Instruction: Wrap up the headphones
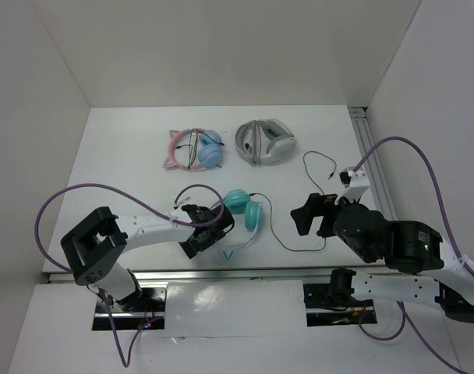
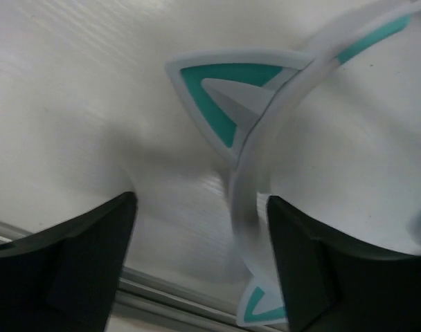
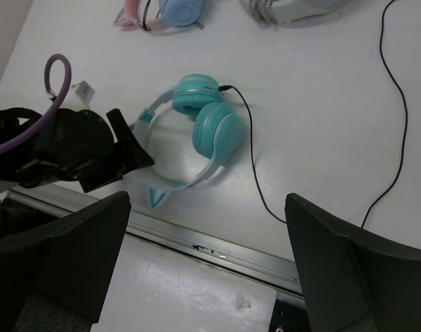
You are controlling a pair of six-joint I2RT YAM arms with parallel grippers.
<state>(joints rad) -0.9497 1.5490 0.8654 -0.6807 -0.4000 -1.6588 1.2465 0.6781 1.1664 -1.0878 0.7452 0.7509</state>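
Observation:
The teal headphones (image 1: 243, 209) lie flat near the table's front edge, ear cups together, with the pale headband (image 2: 248, 187) curving toward the left arm. My left gripper (image 1: 206, 231) is open and down at the headband. The band passes between its fingers close to the right one, with one cat ear (image 2: 224, 97) just beyond them. The black cable (image 1: 277, 236) runs from the cups rightward, passes under my right gripper (image 1: 315, 214) and ends loose farther back. The right gripper (image 3: 205, 200) hovers open and empty, with the headphones (image 3: 210, 128) and the cable (image 3: 255, 173) ahead of it.
Pink-and-blue cat-ear headphones (image 1: 194, 149) and grey-and-white headphones (image 1: 266, 142) lie at the back of the table. A metal rail (image 1: 237, 271) runs along the front edge, just in front of the teal headband. White walls enclose the left, back and right sides.

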